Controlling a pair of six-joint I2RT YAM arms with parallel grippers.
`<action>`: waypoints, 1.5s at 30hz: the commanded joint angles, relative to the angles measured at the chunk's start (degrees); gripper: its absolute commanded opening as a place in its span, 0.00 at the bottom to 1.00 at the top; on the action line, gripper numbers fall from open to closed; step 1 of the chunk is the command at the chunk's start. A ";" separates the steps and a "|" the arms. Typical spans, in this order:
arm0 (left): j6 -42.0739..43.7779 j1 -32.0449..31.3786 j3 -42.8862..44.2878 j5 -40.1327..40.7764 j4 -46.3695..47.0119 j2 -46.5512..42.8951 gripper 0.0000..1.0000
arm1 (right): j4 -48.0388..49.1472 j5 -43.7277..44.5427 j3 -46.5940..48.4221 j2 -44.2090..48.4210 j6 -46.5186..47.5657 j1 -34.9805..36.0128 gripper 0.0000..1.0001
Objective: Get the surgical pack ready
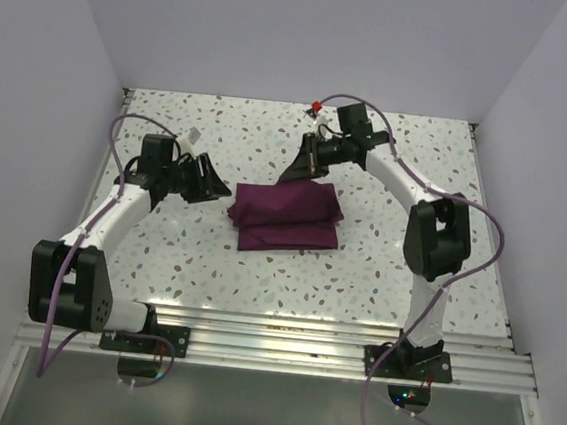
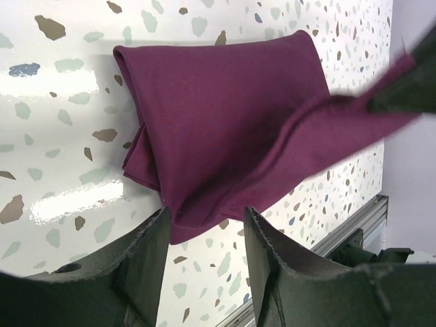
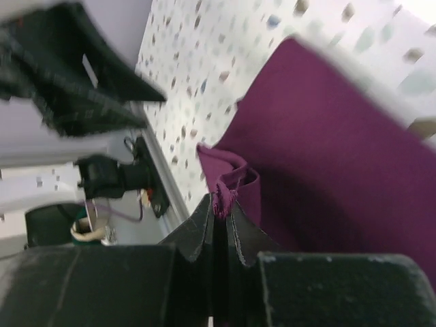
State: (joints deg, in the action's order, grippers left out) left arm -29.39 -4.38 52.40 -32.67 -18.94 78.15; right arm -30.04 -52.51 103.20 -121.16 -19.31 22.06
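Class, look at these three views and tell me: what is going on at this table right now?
The right gripper is shut on a corner of the folded maroon surgical pack and holds that corner lifted above the bundle's far side. The left gripper is open beside the pack's left edge and grips nothing. The rest of the pack lies flat on the speckled table.
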 commanded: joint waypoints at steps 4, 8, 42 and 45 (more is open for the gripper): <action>-0.24 0.69 4.37 1.46 -4.26 1.57 0.50 | -4.15 3.90 -26.34 22.15 1.99 6.75 0.12; 0.99 0.95 4.29 2.52 -6.02 1.66 0.50 | -1.61 8.46 -43.05 31.74 0.25 11.33 0.92; 4.43 -2.03 4.29 -7.14 -3.92 21.16 0.43 | -2.58 17.90 -38.59 20.53 -2.57 -9.50 0.32; 3.72 -2.30 3.50 -7.67 -3.03 21.87 0.33 | -0.82 15.00 -40.78 20.26 -3.63 -9.58 0.23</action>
State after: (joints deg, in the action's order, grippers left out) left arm -24.99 -6.33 56.82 -37.60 -25.32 99.33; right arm -34.48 -31.79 64.31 -100.71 -21.17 12.45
